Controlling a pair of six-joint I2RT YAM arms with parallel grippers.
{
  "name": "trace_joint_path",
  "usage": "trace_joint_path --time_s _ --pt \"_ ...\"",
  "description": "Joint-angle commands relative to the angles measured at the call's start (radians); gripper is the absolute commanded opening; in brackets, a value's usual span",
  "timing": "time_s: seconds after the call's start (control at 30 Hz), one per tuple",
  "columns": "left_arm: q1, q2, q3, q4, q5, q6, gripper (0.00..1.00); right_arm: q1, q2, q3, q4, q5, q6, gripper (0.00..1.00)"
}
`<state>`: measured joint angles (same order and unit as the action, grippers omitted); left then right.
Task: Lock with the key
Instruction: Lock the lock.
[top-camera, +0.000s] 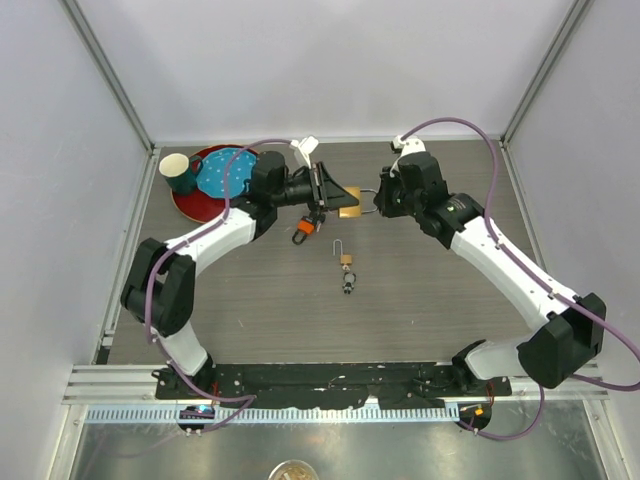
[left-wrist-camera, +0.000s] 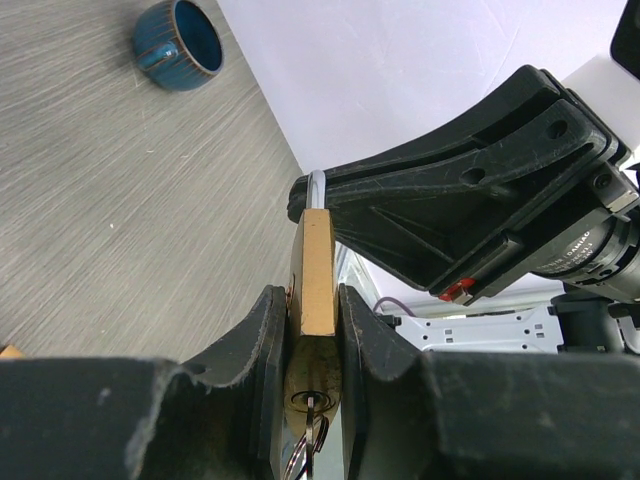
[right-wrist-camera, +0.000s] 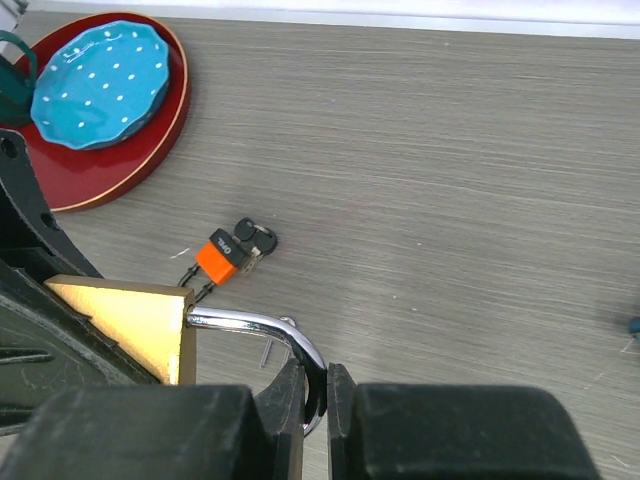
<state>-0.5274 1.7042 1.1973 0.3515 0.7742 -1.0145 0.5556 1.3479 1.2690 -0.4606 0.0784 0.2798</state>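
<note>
A large brass padlock (top-camera: 350, 204) is held in the air between both grippers. My left gripper (top-camera: 338, 199) is shut on its brass body (left-wrist-camera: 318, 268). A key on a ring (left-wrist-camera: 313, 408) sits in the keyhole on the body's underside, between the left fingers. My right gripper (top-camera: 377, 205) is shut on the padlock's chrome shackle (right-wrist-camera: 262, 327), which sticks out of the body (right-wrist-camera: 140, 322); the pinch shows in the right wrist view (right-wrist-camera: 316, 392). I cannot tell whether the shackle's free end is seated.
An orange padlock (top-camera: 303, 230) with black keys (right-wrist-camera: 254, 238) lies on the table under the left gripper. A small brass padlock (top-camera: 346, 263) with an open shackle lies mid-table. A red plate (top-camera: 190, 203) with a blue dish (top-camera: 226, 172) and a teal cup (top-camera: 179, 173) stands back left.
</note>
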Motion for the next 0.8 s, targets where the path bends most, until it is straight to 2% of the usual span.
trace_joint_path --time_s 0.0,0.27,0.5,0.6,0.63,0.77 --pt "-0.226 0.104 0.093 0.147 -0.056 -0.055 0.0 0.191 -0.076 0.076 0.536 -0.784 0.182 0.01" --pt "-0.279 0.167 0.159 0.135 -0.055 -0.058 0.0 0.193 -0.072 0.089 0.629 -0.847 0.246 0.01" --pt "-0.304 0.206 0.182 0.145 -0.042 -0.058 0.0 0.198 -0.09 0.092 0.579 -0.815 0.208 0.01" --pt "-0.27 0.157 0.122 0.101 -0.079 -0.015 0.0 0.198 -0.118 0.105 0.469 -0.685 0.138 0.01" --pt "-0.258 0.125 0.078 0.09 -0.09 -0.009 0.0 0.198 -0.125 0.107 0.42 -0.586 0.124 0.01" --pt "-0.146 0.025 -0.054 0.104 -0.148 -0.007 0.0 0.193 -0.141 0.096 0.314 -0.387 0.093 0.01"
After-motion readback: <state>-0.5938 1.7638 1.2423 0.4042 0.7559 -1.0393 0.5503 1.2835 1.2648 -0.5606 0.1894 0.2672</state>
